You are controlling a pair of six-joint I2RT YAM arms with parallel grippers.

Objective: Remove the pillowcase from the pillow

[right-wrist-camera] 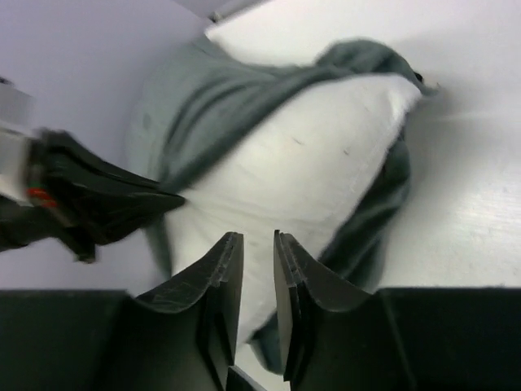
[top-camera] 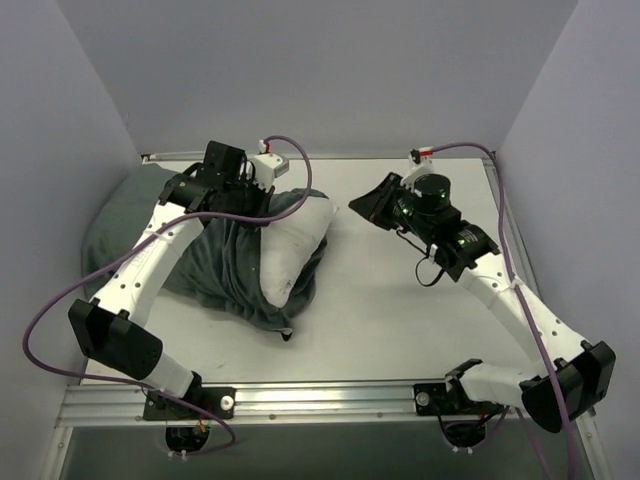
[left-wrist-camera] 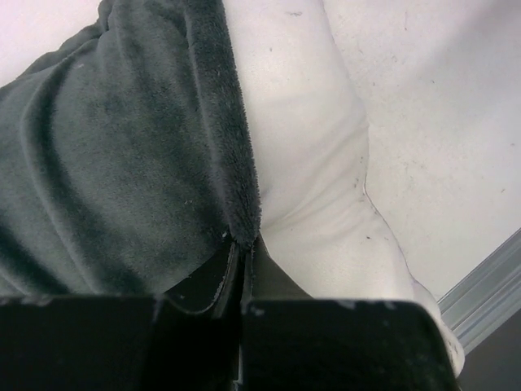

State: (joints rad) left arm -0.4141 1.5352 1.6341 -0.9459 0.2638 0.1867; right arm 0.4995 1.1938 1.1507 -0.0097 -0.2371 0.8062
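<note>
The pillowcase (top-camera: 190, 265) shows its dark grey-green face and lies bunched at the left of the table, still round the pillow's far part. The white pillow (top-camera: 290, 250) sticks out of its open end toward the table's middle. My left gripper (top-camera: 262, 190) is shut on the pillowcase's hem (left-wrist-camera: 241, 213), next to the bare pillow (left-wrist-camera: 301, 163). My right gripper (top-camera: 372, 207) hovers open and empty to the right of the pillow, apart from it, pointing at it. The right wrist view shows the pillow (right-wrist-camera: 309, 163) and pillowcase (right-wrist-camera: 212, 98) beyond its fingers (right-wrist-camera: 224, 269).
White walls enclose the table on the left, back and right. A metal rail (top-camera: 330, 395) runs along the near edge by the arm bases. Bare white table (top-camera: 400, 310) lies between the pillow and the right arm.
</note>
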